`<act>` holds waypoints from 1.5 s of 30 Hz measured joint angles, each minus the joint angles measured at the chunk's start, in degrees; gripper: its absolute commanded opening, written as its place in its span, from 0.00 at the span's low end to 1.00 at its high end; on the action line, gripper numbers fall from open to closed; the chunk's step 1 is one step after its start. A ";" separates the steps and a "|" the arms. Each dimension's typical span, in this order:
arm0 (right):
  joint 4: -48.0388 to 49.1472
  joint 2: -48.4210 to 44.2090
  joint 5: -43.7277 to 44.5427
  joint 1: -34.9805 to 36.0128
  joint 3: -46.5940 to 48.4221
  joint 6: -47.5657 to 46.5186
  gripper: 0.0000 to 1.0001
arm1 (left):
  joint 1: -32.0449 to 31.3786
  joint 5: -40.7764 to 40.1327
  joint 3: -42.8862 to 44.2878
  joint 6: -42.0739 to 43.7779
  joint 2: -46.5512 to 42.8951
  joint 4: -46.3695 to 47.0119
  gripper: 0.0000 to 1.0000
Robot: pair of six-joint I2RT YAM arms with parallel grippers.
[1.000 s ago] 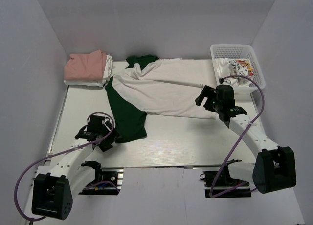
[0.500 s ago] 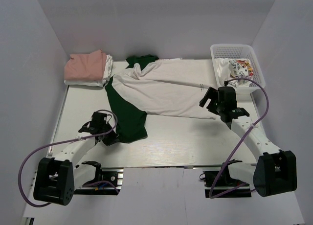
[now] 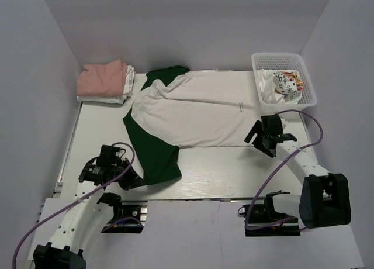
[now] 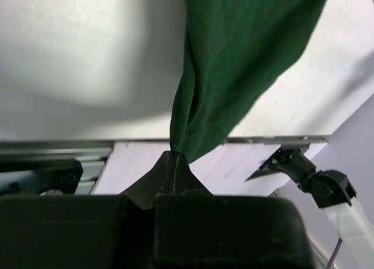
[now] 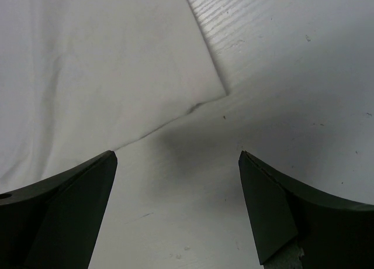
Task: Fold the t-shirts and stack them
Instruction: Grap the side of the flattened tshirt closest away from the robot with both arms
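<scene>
A large white t-shirt [image 3: 198,114] with dark green sleeves lies spread across the table. Its near green sleeve [image 3: 155,155] reaches toward the front edge. My left gripper [image 3: 138,181] is shut on that sleeve's lower corner. In the left wrist view the green cloth [image 4: 239,64] runs taut out of the closed tips of the left gripper [image 4: 174,158]. My right gripper [image 3: 259,139] stands open just off the shirt's near right corner. The right wrist view shows that white corner [image 5: 105,64] ahead of the right gripper [image 5: 178,158], with bare table between the fingers. A salmon-pink t-shirt [image 3: 104,79] lies folded on a white one [image 3: 127,86] at the back left.
A white plastic basket [image 3: 284,61] stands at the back right with bunched printed cloth [image 3: 280,85] inside. The table's front edge [image 3: 193,200] runs just below the left gripper. Grey walls close in the left, right and back sides.
My left gripper has shut on the green sleeve and drawn it toward the front edge. The shirt now lies flatter. The right gripper has moved nearer, off the shirt's hem.
</scene>
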 measured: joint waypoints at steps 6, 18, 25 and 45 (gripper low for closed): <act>1.16 3.37 -1.38 -1.92 -0.46 1.11 0.84 | 0.00 3.15 0.92 -0.22 -1.57 -3.91 0.00; 6.32 10.16 -6.69 -5.07 -1.60 3.08 0.04 | 0.00 4.55 1.40 -0.11 -2.08 -6.58 0.00; 1.27 3.91 -8.63 -5.64 -5.33 0.70 0.00 | 0.00 6.16 5.68 1.38 -1.79 -12.04 0.00; -8.52 -0.20 -13.07 -5.35 0.94 -7.41 0.00 | -0.07 14.43 11.21 2.47 6.91 20.02 0.00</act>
